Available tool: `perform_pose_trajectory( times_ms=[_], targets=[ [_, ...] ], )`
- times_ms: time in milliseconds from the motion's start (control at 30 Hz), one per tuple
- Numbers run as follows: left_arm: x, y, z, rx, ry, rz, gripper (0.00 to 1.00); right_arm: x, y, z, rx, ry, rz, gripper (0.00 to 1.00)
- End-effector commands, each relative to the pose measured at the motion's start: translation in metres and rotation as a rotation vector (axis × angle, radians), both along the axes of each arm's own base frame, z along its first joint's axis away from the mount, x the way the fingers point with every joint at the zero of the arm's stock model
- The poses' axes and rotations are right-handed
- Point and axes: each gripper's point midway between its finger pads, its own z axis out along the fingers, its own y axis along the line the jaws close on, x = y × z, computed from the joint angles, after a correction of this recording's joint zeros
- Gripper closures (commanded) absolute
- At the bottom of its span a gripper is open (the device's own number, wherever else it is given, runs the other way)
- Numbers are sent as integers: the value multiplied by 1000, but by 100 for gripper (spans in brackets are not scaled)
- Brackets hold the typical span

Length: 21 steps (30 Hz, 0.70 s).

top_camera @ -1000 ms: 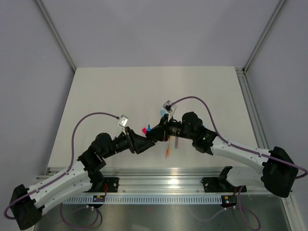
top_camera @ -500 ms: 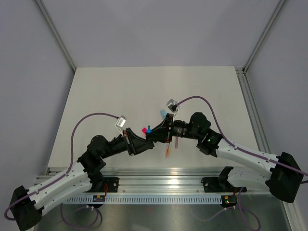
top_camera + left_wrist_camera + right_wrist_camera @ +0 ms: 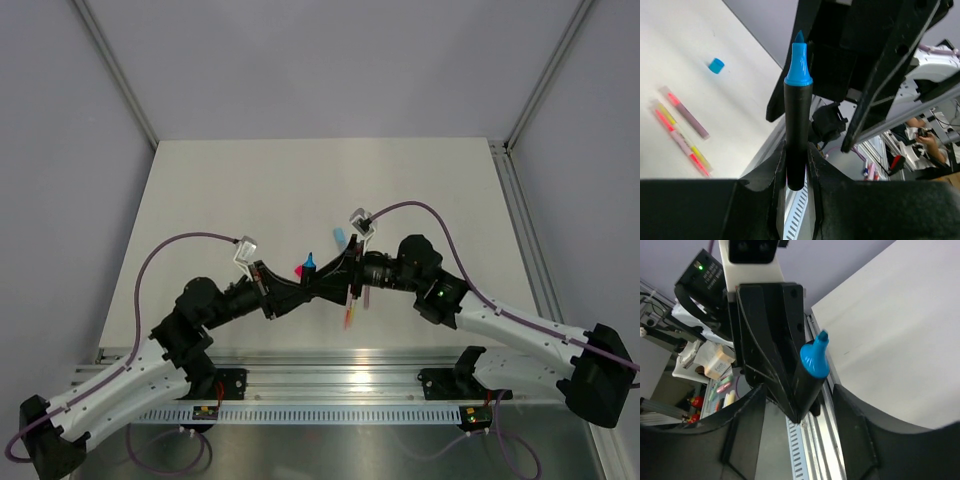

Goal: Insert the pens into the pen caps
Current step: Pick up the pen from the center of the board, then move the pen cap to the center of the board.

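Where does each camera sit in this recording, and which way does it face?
Top camera: fixed above and behind, looking down on the table; left arm and right arm both show, bases at the bottom.
Left wrist camera: looks along the left gripper, shut on a black marker; a blue cap lies on the table beyond.
Right wrist camera: faces the left gripper; the right gripper stands open at the bottom.
Shared: all three show the blue-tipped marker; the wrist cameras face each other.
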Motion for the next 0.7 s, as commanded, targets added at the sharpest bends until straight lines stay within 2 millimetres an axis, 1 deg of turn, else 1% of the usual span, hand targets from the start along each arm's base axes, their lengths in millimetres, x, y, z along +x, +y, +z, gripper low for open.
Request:
perform_pose_trajectory(
  times_ms=[0,100,133,167,200,267,300,367,400,433,467,500,567,600,667],
  targets=[
    [21,2,13,65,-104,88,100,6,-18,20,0,-34,-92,35],
    [27,-2,4,106,-112,93,100,16,-32,20,-34,-23,-187,30],
    [26,-4,3,115,-128,73,100,14,-35,12,-80,1,-190,28],
    [26,-6,2,118,-133,65,100,13,-37,11,-94,3,-188,27],
    [26,-6,2,118,-141,60,100,11,-43,9,-104,12,-205,27],
    [27,-6,4,110,-151,68,100,15,-55,10,-95,31,-273,26],
    [28,-6,4,113,-156,73,100,24,-74,5,-134,51,-389,26],
    [33,-4,-1,134,-163,98,100,41,-99,-5,-193,90,-552,29],
    [36,-3,-3,148,-176,108,100,54,-124,-22,-283,118,-692,31],
    [39,-1,-5,161,-180,127,100,61,-137,-32,-327,144,-757,34],
    [40,-1,-4,166,-187,134,100,70,-153,-42,-362,180,-838,40],
    [42,0,-4,170,-197,140,100,75,-173,-64,-447,209,-921,41],
    [46,2,-2,171,-211,166,100,83,-196,-83,-490,262,-1030,42],
    [46,2,-4,170,-212,167,100,89,-214,-102,-521,304,-1093,44],
    [46,0,-6,159,-222,162,100,95,-227,-117,-507,371,-1147,46]
  ],
)
